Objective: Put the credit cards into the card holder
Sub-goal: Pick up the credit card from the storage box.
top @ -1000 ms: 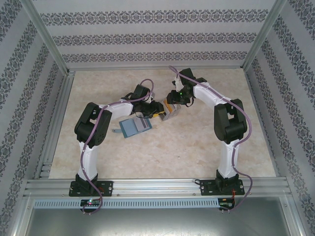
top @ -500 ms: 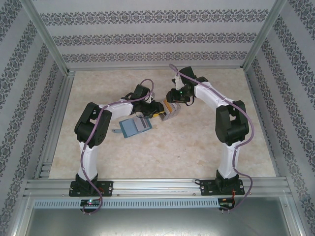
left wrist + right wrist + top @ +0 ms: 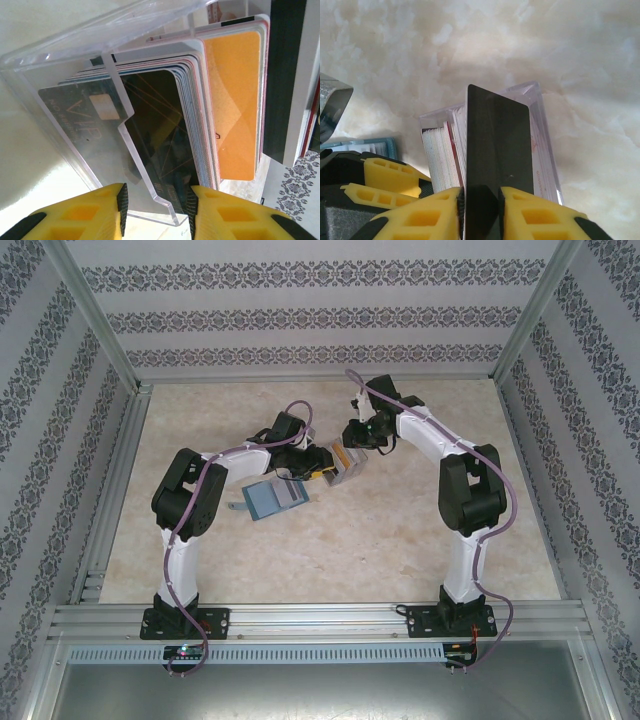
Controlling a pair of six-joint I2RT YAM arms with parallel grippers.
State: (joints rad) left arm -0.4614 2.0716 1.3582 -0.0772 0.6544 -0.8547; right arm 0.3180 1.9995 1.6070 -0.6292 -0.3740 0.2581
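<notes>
Overhead and wrist views, largest item to smallest.

One worktop, pale and marbled, carries everything.

Two arms: the left arm and the right arm both reach to the middle of the worktop, where their tips almost meet.

One clear plastic tray stands slanted on the worktop between the two arm tips.

One card holder, teal-blue, lies flat on the worktop just left of the tray and slightly nearer the arm bases – apart from the tray and close under the left arm's wrist.

Credit cards: a dense stack stands on edge inside the tray, too tightly packed to count. Three can be told apart:
- one front card, dark with fine gold lines and "VIP" lettering
- one orange card at the back of the stack
- one dark card standing above the stack

Left jaws: partly closed, the yellow fingers set on either side of the tray's near clear wall but not gripping it.

Right jaws: closing to a narrow gap – the yellow fingers are coming together around the lower edge of the dark card, which stands upright over the tray.
</notes>
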